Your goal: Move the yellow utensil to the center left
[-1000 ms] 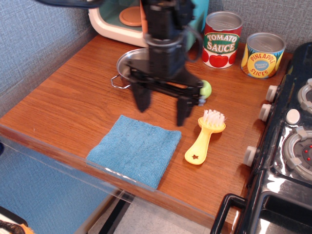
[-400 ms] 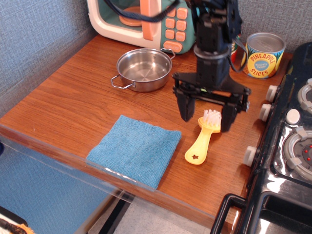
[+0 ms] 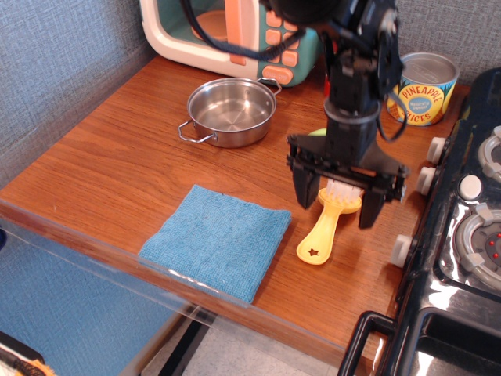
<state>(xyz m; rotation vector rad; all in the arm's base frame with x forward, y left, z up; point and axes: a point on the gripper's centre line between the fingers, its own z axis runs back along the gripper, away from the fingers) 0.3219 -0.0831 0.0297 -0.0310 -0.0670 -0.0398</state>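
The yellow utensil (image 3: 326,225) lies on the wood just right of the blue cloth (image 3: 217,240). Its star-cut handle end points near-left, bristles far-right; the long axis runs diagonally. I judge it light, stiff and slick, best gripped across the neck. My claw (image 3: 338,199) hangs wide, fingers straddling the bristle head.

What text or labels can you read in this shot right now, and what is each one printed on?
"PINEAPPLE SLICES": on the yellow can at the back right; the first word is partly hidden by the arm.
Smaller print in the blue band on that can: too blurred to read.
Microwave keypad: orange buttons, no legible marks.
Stove knobs: no readable markings.
The yellow utensil bears only a star cutout, no text.
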